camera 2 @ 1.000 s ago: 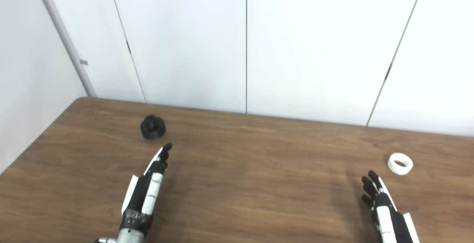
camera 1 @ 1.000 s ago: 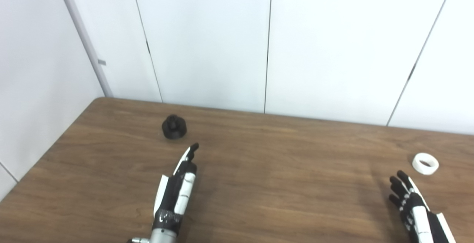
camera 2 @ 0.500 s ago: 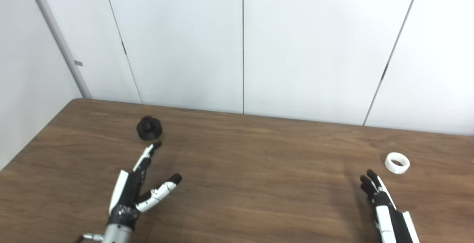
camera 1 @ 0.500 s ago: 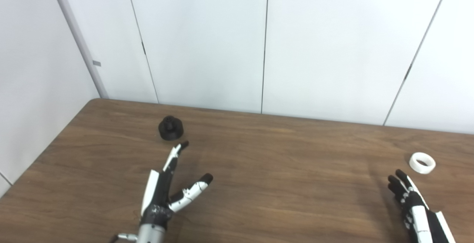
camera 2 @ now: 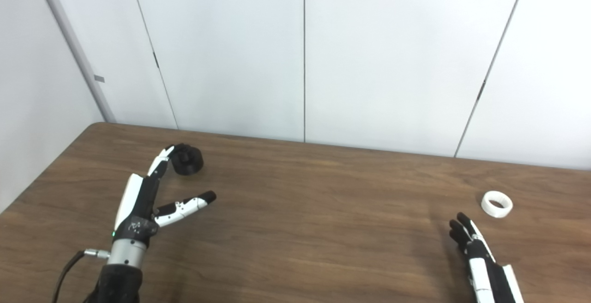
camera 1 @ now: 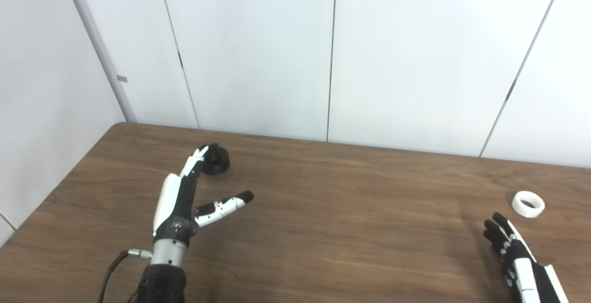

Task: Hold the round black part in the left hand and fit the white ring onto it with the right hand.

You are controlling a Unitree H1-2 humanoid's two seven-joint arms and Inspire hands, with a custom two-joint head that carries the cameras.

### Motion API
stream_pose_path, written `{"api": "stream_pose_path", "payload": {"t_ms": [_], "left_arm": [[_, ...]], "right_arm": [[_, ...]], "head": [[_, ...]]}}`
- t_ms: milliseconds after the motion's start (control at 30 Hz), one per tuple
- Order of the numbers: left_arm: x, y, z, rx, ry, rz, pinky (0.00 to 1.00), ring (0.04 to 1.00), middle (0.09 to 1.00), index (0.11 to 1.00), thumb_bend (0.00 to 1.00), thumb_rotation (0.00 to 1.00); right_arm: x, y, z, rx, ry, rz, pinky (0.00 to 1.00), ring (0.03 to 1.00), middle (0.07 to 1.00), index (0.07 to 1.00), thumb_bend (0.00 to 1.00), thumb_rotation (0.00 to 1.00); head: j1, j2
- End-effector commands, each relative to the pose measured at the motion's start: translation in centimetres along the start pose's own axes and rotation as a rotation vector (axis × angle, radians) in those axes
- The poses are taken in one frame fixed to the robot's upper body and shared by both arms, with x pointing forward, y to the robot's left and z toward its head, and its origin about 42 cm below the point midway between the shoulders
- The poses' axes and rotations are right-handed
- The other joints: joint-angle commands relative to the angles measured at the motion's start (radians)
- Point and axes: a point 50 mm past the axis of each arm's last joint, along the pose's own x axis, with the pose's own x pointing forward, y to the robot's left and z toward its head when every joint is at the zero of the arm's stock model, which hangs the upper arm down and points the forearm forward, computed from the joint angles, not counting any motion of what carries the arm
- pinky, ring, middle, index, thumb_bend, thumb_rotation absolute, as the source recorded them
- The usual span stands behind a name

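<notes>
Fingers (camera 1: 196,159) of the left hand (camera 1: 182,196) are spread apart, their tips reaching the round black part (camera 1: 217,160). Well right of it, the white ring (camera 1: 528,203) lies near the empty, splayed right hand (camera 1: 515,257).

1. Brown wood-grain table (camera 1: 351,210) fills the lower half, rounded far-left corner.
2. White panel wall (camera 1: 258,53) behind it, split by thin dark vertical seams.
3. Pale grey post (camera 1: 99,49) slants along the left corner.
4. Side wall (camera 1: 41,109) on the left, plain white.
5. Even, soft light, faint shadows.
</notes>
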Motion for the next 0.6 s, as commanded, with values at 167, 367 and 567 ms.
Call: {"api": "stream_pose_path", "payload": {"t_ms": [167, 367, 567], "left_arm": [[3.6, 1.7, -0.3, 0.153, -0.016, 0.072, 1.00, 1.000, 0.984, 0.927, 0.96, 0.45], [5.3, 2.3, -1.1, 0.175, 0.014, 0.085, 1.00, 1.000, 0.976, 0.915, 0.95, 0.41], [7.0, 2.7, -1.7, 0.184, 0.080, 0.099, 1.00, 1.000, 0.976, 0.906, 0.93, 0.42]], "right_arm": [[-0.7, 0.0, -0.3, 0.009, -0.001, 0.009, 1.00, 0.928, 0.922, 0.936, 0.60, 1.00], [-0.8, -0.1, -0.4, 0.005, 0.004, 0.012, 1.00, 0.926, 0.916, 0.933, 0.58, 1.00], [-1.0, -0.2, -0.5, -0.006, 0.007, 0.015, 0.99, 0.929, 0.920, 0.935, 0.61, 1.00]], "head": [[0.004, 0.007], [0.006, 0.015], [0.008, 0.019]]}}
